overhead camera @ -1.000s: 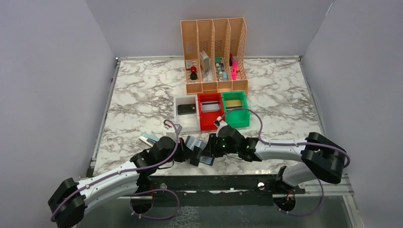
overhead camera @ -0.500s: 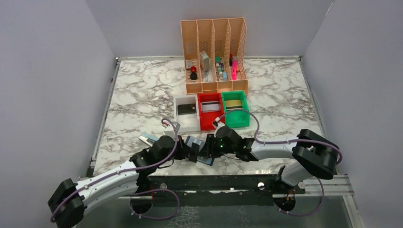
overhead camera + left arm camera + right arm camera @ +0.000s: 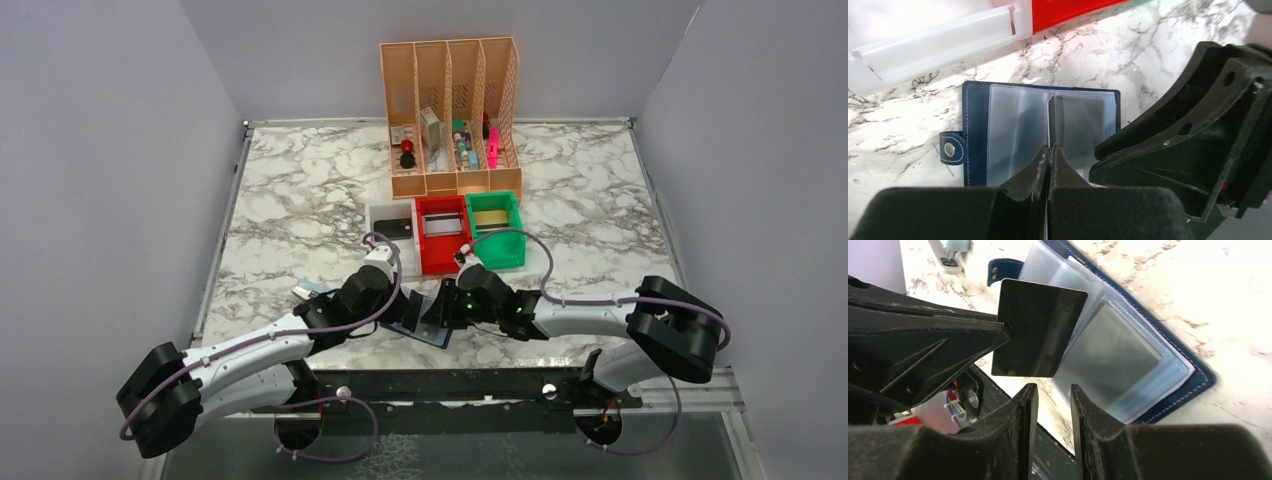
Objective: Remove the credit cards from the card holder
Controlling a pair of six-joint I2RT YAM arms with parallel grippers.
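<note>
Cards are numbering five: one black card (image 3: pixel 1040 330) is hanging in the clamped left gripper (image 3: pixel 1049 152) over the open holder (image 3: pixel 975 125) at the table's (image 3: pixel 300 200) 6 o'clock, a second card (image 3: pixel 1118 350) is sitting in its pocket, three are lying singly in the white bin (image 3: pixel 371 222), red bin (image 3: pixel 435 262) and green bin (image 3: pixel 497 258) at its 12, and the right gripper (image 3: pixel 1053 390) is hovering half-open, empty.

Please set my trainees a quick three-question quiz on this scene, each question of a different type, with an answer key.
1. True or false: the left gripper is shut on a black card.
2. The holder is: A) shut flat, B) open and lying flat, C) standing on edge.
3. In the top view, what colour is the middle bin of the three?

Key: 1 true; 2 B; 3 red.
</note>
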